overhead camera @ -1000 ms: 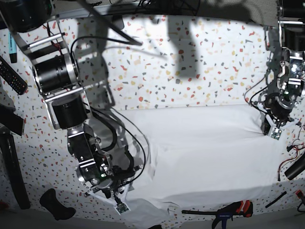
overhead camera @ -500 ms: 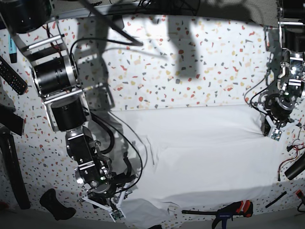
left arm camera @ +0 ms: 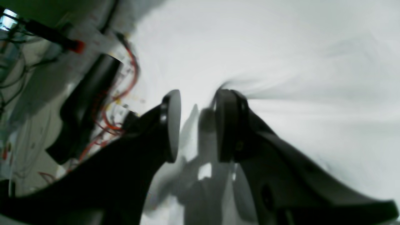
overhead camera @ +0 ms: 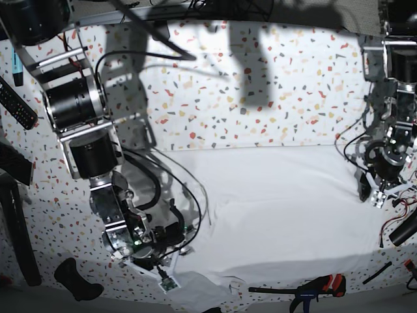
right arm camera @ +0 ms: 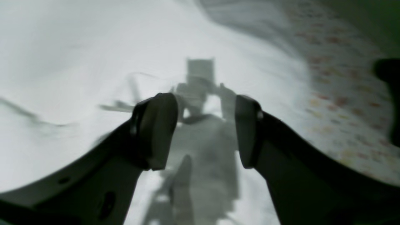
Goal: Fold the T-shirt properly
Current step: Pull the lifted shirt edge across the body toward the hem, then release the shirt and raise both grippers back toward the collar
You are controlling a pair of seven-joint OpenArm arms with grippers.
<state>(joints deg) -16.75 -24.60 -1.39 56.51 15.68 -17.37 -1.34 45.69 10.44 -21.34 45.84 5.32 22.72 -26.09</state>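
Note:
The white T-shirt (overhead camera: 280, 208) lies flat on the speckled table (overhead camera: 260, 98) as a wide rectangle, with a small flap (overhead camera: 195, 287) sticking out at its near-left corner. My right gripper (overhead camera: 166, 277) hovers at that corner. In the right wrist view, the right gripper (right arm camera: 204, 109) is open above the T-shirt (right arm camera: 62, 47) with nothing between its fingers. My left gripper (overhead camera: 373, 193) is at the shirt's right edge. The left wrist view shows the left gripper (left arm camera: 198, 106) open, its jaws apart and empty over the T-shirt (left arm camera: 297, 62).
A clamp with an orange and black handle (overhead camera: 313, 285) lies at the front edge just below the shirt. Red wires (overhead camera: 397, 218) and a black cylinder (overhead camera: 404, 231) sit right of the shirt. A remote (overhead camera: 16, 104) and a black object (overhead camera: 75, 279) lie at the left.
Both grippers have let go of the cloth and opened, the right one first. The left gripper has moved only a little at the shirt's right edge. The right gripper dipped toward the front and came back.

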